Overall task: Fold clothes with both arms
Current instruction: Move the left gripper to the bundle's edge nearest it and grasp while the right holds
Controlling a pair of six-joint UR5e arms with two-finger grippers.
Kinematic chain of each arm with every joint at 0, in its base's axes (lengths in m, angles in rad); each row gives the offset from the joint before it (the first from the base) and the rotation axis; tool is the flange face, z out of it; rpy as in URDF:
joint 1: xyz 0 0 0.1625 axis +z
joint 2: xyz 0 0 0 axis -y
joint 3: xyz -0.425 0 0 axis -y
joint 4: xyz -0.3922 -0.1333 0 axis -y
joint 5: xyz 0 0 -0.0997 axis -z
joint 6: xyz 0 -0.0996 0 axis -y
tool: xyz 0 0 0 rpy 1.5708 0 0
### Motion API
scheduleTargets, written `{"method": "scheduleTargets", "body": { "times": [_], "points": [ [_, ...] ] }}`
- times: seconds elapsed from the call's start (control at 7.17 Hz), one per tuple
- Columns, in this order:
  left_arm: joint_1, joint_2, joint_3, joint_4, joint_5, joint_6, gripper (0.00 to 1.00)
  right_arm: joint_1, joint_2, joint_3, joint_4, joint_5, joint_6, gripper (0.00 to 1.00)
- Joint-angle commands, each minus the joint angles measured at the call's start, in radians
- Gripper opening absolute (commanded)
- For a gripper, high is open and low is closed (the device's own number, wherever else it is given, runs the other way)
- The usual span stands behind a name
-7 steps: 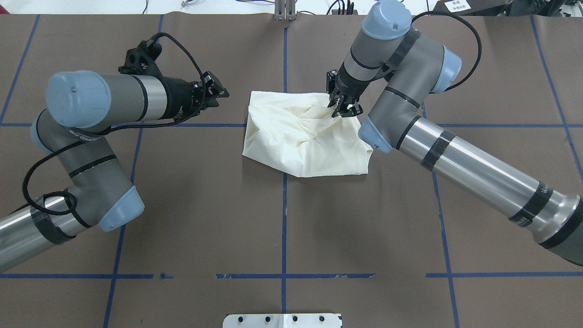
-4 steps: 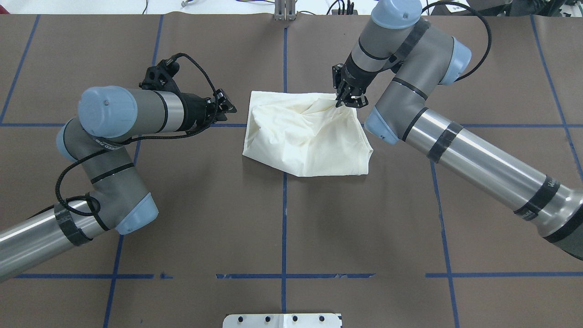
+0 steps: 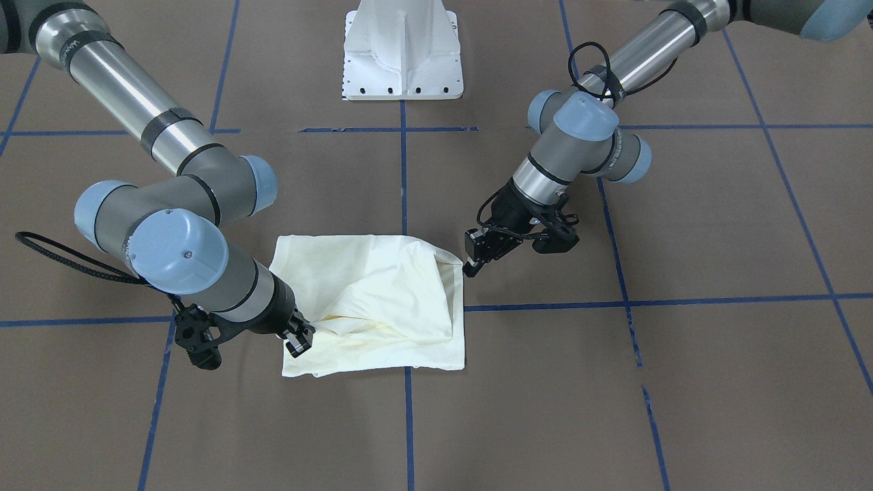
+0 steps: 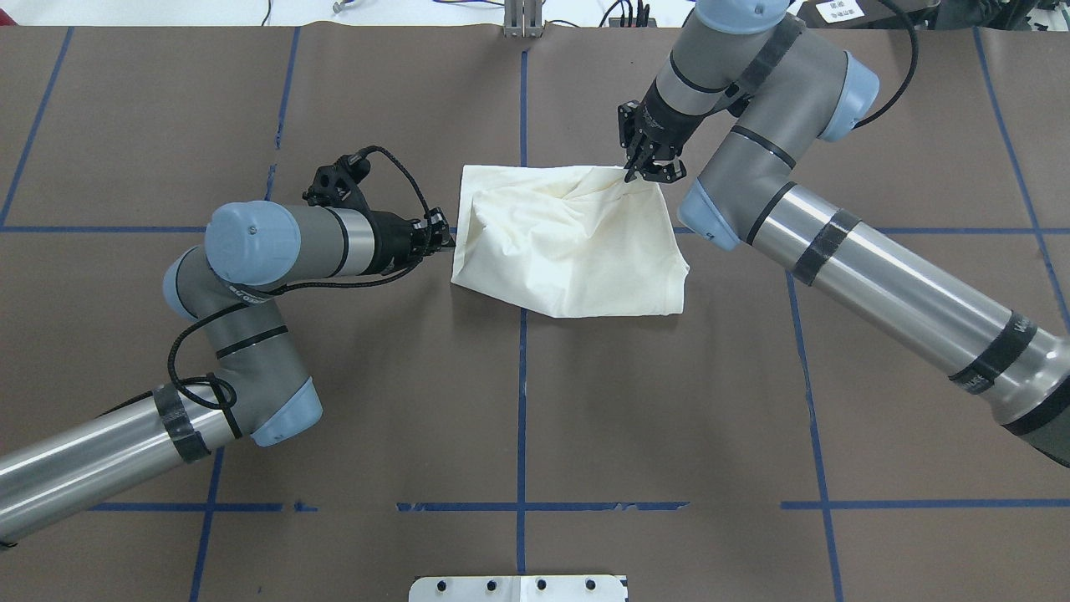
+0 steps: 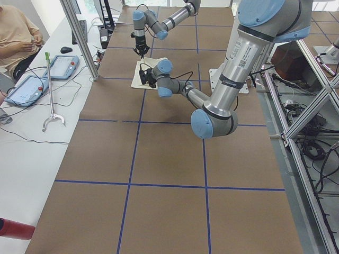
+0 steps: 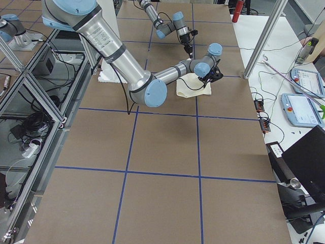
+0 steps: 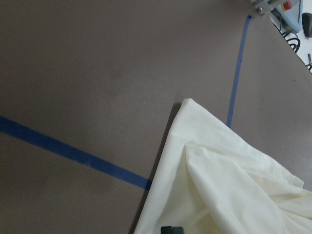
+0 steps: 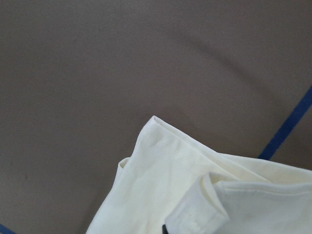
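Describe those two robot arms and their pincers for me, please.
Both the left arm and right arm are grey and silver metal tubes with rounded light blue joint caps and black tape bands. A black braided cable loops along each. The left pincer and right pincer are small, black and two-fingered.

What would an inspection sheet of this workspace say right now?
Surface: brown table with a blue tape grid.
Job's things: cream shirt, crumpled, no print showing.
Clutter: nothing seen.
Grippers: right gripper shut on the shirt's far corner, cloth tented towards it; left gripper shut at the shirt's edge.
Cables: left arm's cable and right arm's cable loop clear of the shirt.
Surroundings: side table with tablets, a seated person; white pedestal base.
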Motion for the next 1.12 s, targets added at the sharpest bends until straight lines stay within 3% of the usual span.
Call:
{"method": "scheduleTargets", "body": {
  "times": [0.0, 0.28, 0.42, 0.7, 0.98],
  "points": [
    [0.026, -0.040, 0.041, -0.004, -0.002, 0.005, 0.00, 0.000, 0.004, 0.000, 0.002, 0.000, -0.001, 0.00],
    [0.026, -0.087, 0.112, -0.062, -0.009, 0.011, 0.00, 0.000, 0.002, 0.000, 0.002, -0.001, -0.001, 0.00],
    [0.020, -0.079, 0.095, -0.062, -0.015, 0.052, 0.00, 0.000, 0.001, 0.000, 0.006, -0.001, -0.003, 0.00],
    [0.018, 0.005, 0.014, -0.074, -0.175, 0.071, 0.00, 0.000, 0.001, -0.002, 0.006, -0.006, -0.003, 0.00],
    [0.037, 0.004, 0.003, -0.087, -0.207, 0.065, 0.00, 0.000, 0.002, -0.002, 0.008, -0.009, -0.001, 0.00]
  ]
}}
